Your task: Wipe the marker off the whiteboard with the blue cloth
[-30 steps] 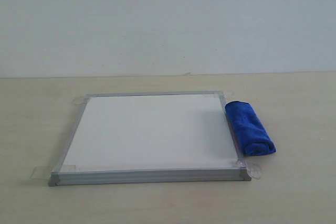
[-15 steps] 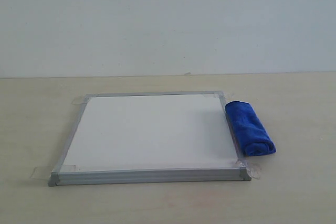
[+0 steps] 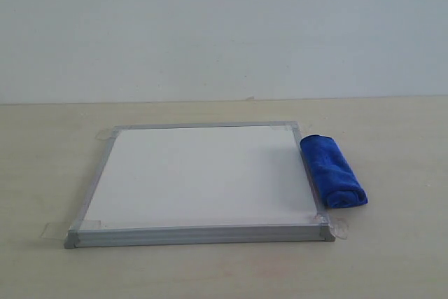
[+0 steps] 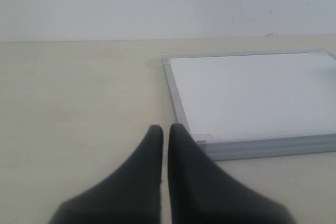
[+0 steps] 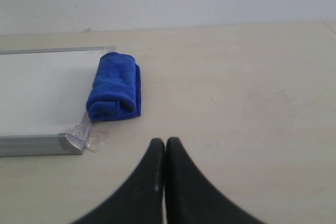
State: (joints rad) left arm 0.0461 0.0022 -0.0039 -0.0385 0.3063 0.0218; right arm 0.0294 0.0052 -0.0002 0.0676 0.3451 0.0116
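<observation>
The whiteboard (image 3: 199,176) lies flat on the table, silver-framed and taped at its corners; its surface looks plain white and no red marker lines show in any view. The rolled blue cloth (image 3: 332,171) rests on the table against the board's right edge, also in the right wrist view as the blue cloth (image 5: 114,94). My left gripper (image 4: 165,128) is shut and empty, over bare table just off the whiteboard (image 4: 252,95) near corner. My right gripper (image 5: 165,141) is shut and empty, apart from the cloth. Neither gripper appears in the exterior view.
The light wooden table (image 3: 392,243) runs back to a pale wall (image 3: 224,26). Clear tape tabs (image 3: 54,230) stick out from the board's corners, one of them, a tape tab (image 5: 97,140), lying near the cloth.
</observation>
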